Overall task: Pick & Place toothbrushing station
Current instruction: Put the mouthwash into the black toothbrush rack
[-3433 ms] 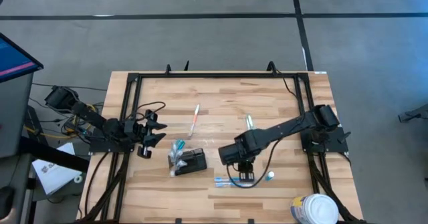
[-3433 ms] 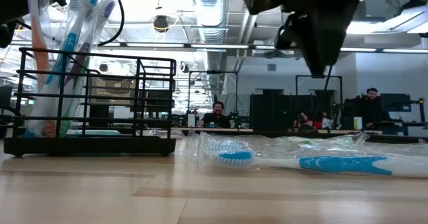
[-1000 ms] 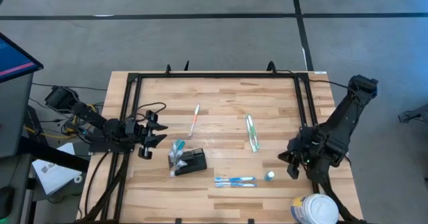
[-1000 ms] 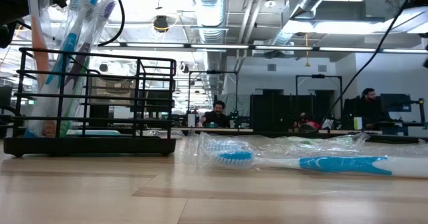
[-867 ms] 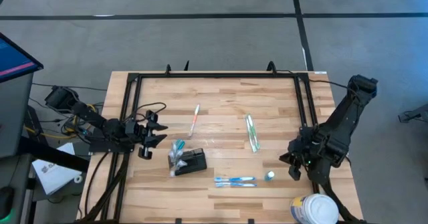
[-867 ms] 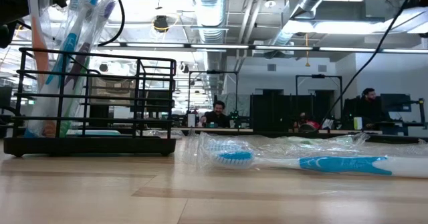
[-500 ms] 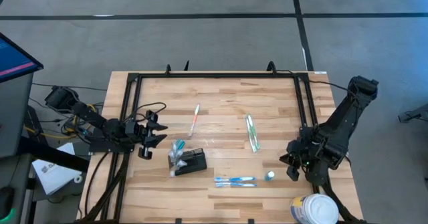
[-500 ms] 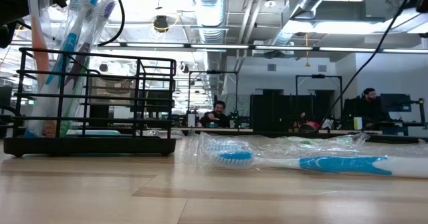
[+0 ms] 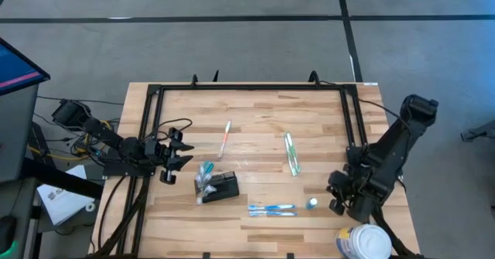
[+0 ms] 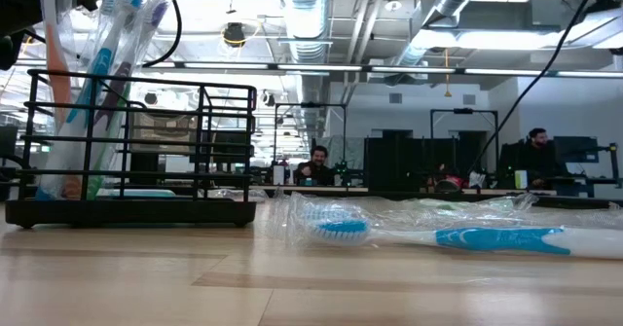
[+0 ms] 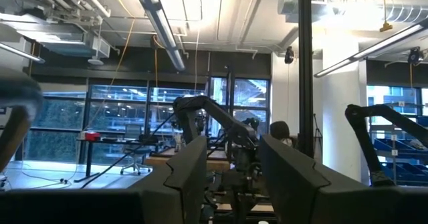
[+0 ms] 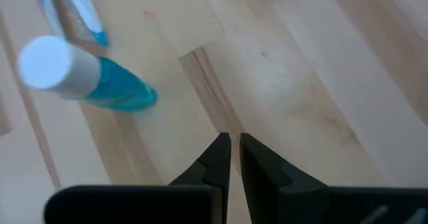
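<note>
The toothbrushing station (image 9: 223, 188), a small black holder, stands on the wooden table left of centre. Wrapped toothbrushes (image 9: 205, 177) stick out of its left end. In the low view it is a black wire rack (image 10: 131, 151) resting on its base. My left gripper (image 9: 179, 155) is open and empty, level above the table's left edge, left of the station. Its fingers show apart in the left wrist view (image 11: 231, 177). My right gripper (image 9: 333, 200) is shut and empty at the right near side, just right of a small blue tube (image 9: 312, 203). It points down at the bare wood (image 12: 234, 158).
A blue toothbrush in clear wrap (image 9: 271, 209) lies near the front edge and shows in the low view (image 10: 438, 235). A green one (image 9: 291, 152) and a red-white one (image 9: 226, 139) lie farther back. A white round tub (image 9: 363, 242) stands at the near right corner. The blue tube (image 12: 87, 80) has a white cap.
My right gripper has moved to the right, from left of the small blue tube to right of it. The station and the toothbrushes have not moved.
</note>
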`<state>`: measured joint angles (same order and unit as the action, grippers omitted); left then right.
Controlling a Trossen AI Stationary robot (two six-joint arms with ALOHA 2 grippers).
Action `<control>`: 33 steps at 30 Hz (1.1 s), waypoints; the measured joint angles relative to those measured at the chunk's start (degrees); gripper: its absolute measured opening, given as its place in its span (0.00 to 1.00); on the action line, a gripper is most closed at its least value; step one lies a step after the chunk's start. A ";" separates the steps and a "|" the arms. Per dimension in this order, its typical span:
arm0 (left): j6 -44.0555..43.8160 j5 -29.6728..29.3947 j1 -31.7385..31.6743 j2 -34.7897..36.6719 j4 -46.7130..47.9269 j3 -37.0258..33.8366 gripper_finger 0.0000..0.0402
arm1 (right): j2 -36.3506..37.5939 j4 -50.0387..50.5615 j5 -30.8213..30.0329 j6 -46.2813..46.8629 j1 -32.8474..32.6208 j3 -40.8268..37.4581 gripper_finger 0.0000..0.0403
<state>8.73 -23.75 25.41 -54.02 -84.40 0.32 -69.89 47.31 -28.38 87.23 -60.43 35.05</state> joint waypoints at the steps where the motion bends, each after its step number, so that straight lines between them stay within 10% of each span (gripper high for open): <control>1: 0.01 -0.01 0.00 0.00 0.00 0.00 0.33 | -0.06 -0.02 -0.92 0.01 -0.76 0.00 0.06; 15: 0.46 -0.23 0.00 -0.02 0.00 0.00 0.33 | -0.17 7.48 -26.14 18.09 -16.22 -0.02 0.01; 33: 2.99 -0.20 -0.40 -0.02 0.00 0.00 0.33 | 6.20 4.94 -33.35 23.17 -13.43 -11.09 0.00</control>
<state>11.73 -23.95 25.01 -54.04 -84.40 0.32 -63.69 52.25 -61.73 110.40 -73.87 23.95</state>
